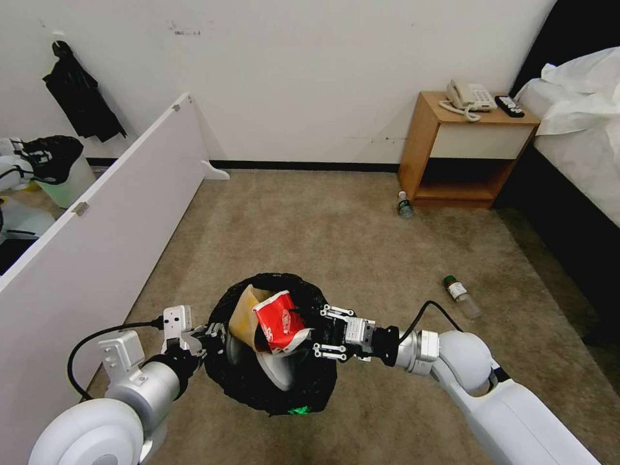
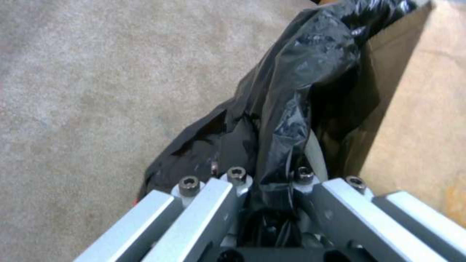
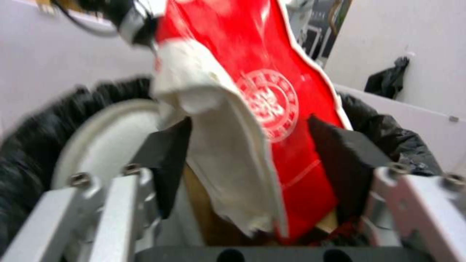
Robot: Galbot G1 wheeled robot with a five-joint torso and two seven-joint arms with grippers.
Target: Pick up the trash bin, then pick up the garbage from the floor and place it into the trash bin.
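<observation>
The trash bin [image 1: 274, 387], lined with a crinkly black bag [image 2: 301, 72], stands on the floor [image 1: 336, 239]. My left gripper [image 1: 201, 338] is shut on the bag-covered rim [image 2: 267, 182]. A brown paper bag [image 1: 242, 316] [image 2: 422, 109] and a white slipper [image 1: 279, 369] [image 3: 107, 138] lie inside the bin. My right gripper [image 1: 318, 334] [image 3: 252, 145] reaches over the bin's mouth, its black pads [image 3: 347, 153] opening around a red-white wrapper [image 1: 281, 320] [image 3: 272, 98]. Two clear green-labelled bottles [image 1: 405, 205] [image 1: 461, 296] lie on the carpet.
A long white board [image 1: 110, 219] stands along the left. Behind it is a pale bucket [image 1: 64, 177] with a black bag. A wooden nightstand [image 1: 465, 152] with a phone stands at the far wall, and a bed [image 1: 581, 129] runs down the right.
</observation>
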